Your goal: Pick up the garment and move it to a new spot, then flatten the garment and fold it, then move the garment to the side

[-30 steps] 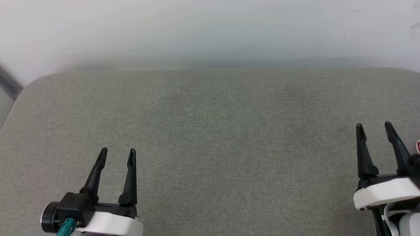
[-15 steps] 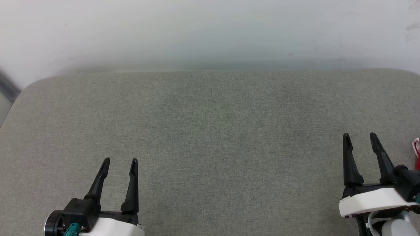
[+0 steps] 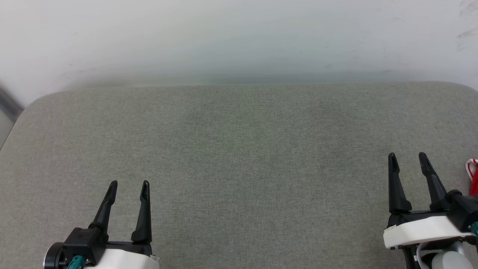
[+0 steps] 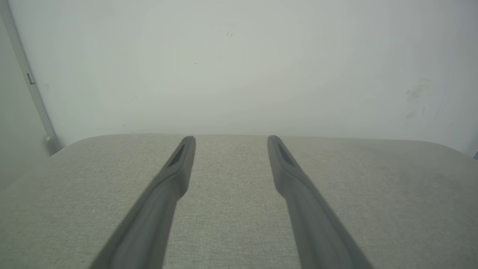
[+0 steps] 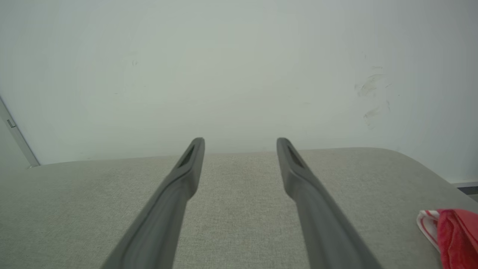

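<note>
Head view: the left gripper [image 3: 129, 184] sits at the lower left over the grey fabric table [image 3: 239, 149]. Its two fingers are spread, with nothing between them. The right gripper [image 3: 406, 155] is at the lower right, its fingers likewise parted and empty. At the right edge of the view, beside that gripper, a small part of the garment [image 3: 473, 178] shows. It is red cloth with red-and-white striped trim, lying on the table near the gripper but not touching it. A pale wall [image 3: 239, 37] stands behind the table.

Left wrist view: the left gripper [image 4: 230, 139] points across the table [image 4: 373, 186] toward its far edge. Its fingers are held apart, with bare fabric between them.

Right wrist view: the right gripper [image 5: 241, 141] is released too and grasps nothing. The garment [image 5: 453, 235] lies bunched at the lower right, on the table [image 5: 74, 194] near its rounded corner, clear of the nearer finger. Faint scuffs [image 5: 368, 87] mark the wall at the upper right.
</note>
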